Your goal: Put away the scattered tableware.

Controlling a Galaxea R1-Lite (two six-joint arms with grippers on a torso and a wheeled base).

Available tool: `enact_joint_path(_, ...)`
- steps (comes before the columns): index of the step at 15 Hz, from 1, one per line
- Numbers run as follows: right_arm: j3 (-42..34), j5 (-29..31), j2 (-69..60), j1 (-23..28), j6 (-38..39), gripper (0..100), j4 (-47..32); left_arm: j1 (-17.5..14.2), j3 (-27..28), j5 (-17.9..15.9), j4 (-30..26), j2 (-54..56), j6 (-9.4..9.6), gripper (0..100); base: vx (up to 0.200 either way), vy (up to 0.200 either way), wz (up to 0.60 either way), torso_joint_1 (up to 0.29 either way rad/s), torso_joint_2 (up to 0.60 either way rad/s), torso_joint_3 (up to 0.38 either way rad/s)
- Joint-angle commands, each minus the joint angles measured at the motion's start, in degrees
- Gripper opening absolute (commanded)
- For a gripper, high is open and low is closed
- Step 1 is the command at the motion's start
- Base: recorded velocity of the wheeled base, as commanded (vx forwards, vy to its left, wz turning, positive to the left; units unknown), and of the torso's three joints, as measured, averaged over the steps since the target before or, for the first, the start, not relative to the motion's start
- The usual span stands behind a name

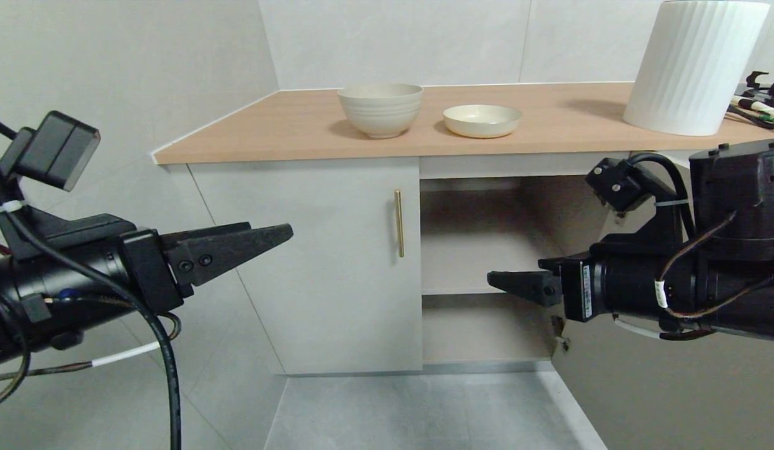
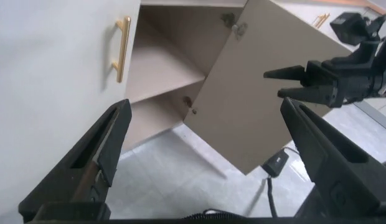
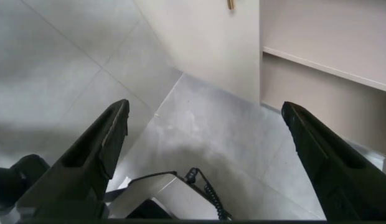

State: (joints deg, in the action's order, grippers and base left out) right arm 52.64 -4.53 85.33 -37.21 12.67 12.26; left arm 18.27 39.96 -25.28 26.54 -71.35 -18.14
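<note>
A wood-topped surface [image 1: 287, 131] runs across the top of a pale cabinet [image 1: 312, 281]. Above the cabinet's closed door [image 1: 324, 206] stands a deep, ribbed cream bowl [image 1: 380, 109]. A shallow cream dish [image 1: 482, 120] sits above the cabinet's open compartment, near the bowl but not touching it. Further along the surface, above the cabinet's hinge side, is a tall white ribbed container [image 1: 693, 65]. A few pens [image 1: 758, 109] lie just beyond the container.

The closed door carries an upright gold bar handle [image 1: 398, 223] at the edge next to the open compartment. Inside that compartment a single shelf [image 1: 474, 290] splits the space into an upper and a lower part. The cabinet's other door [image 1: 661, 387] is swung wide out over the grey floor.

The left hand [image 1: 287, 232] hovers in front of the closed door at about handle height. Its fingers are spread wide and hold nothing. The right hand [image 1: 493, 279] hangs in front of the open compartment, level with the shelf and pointing across toward the closed door. Its fingers are also spread wide and hold nothing.
</note>
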Motion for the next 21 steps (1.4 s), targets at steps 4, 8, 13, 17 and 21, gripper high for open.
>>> enact_joint_path(4,-0.43,0.32,-0.43,0.12,-1.94,100,0.04,0.01,0.91,-0.03,-0.08,-1.33,1.18,100,0.150,0.000,0.00,-0.001,0.00,-0.002)
enact_joint_path(8,-0.52,0.32,-0.52,0.03,-2.12,100,0.04,0.01,1.00,0.06,0.00,-1.77,1.18,100,0.200,0.000,0.00,0.005,0.00,0.005)
enact_joint_path(13,-1.31,0.23,-0.96,0.03,-2.29,100,0.39,0.01,1.00,0.06,0.00,-1.69,1.09,100,0.120,0.000,0.00,0.001,0.00,0.002)
enact_joint_path(17,-1.31,0.23,-1.13,0.03,-2.29,100,0.30,0.01,1.00,0.06,0.18,-1.86,1.09,100,0.000,0.000,0.00,0.000,0.00,0.000)
enact_joint_path(21,-1.40,0.23,-0.96,0.12,-2.29,100,0.30,0.01,0.64,0.06,0.27,-2.21,1.00,100,0.000,0.000,0.00,0.015,-0.07,-0.050)
